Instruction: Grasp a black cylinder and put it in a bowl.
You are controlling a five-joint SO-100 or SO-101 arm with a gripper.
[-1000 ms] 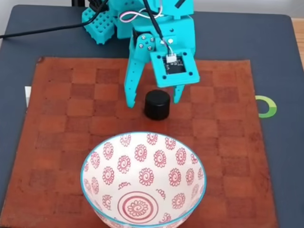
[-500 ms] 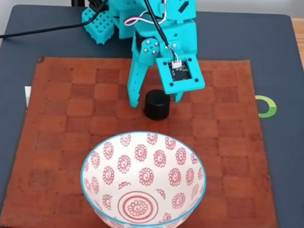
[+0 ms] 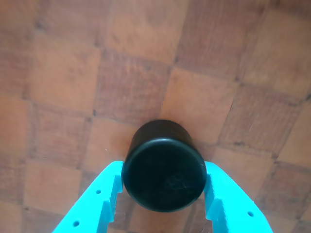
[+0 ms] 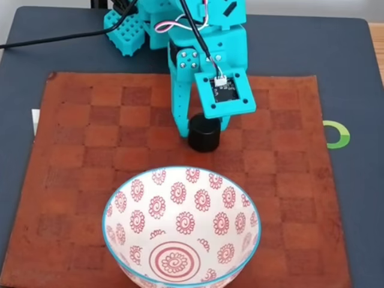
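Wrist view: hand (image 3: pixel 163 204) clamped on cylinder (image 3: pixel 163 167), which sits on the mat (image 4: pixel 90 156) behind the bowl (image 4: pixel 180 225). Grip should be held firm and a straight lift made to clear the rim.

My fingers have drawn in since a second ago. In the fixed view my gripper (image 4: pixel 203 129) then stood wide, with clear mat showing on both sides of the black cylinder (image 4: pixel 204 134); now both fingers press against its sides. The wrist view shows each finger (image 3: pixel 104 201) touching the cylinder (image 3: pixel 163 167). The cylinder has slid a little along the mat toward its right edge. My wrist has also moved slightly lower over it.
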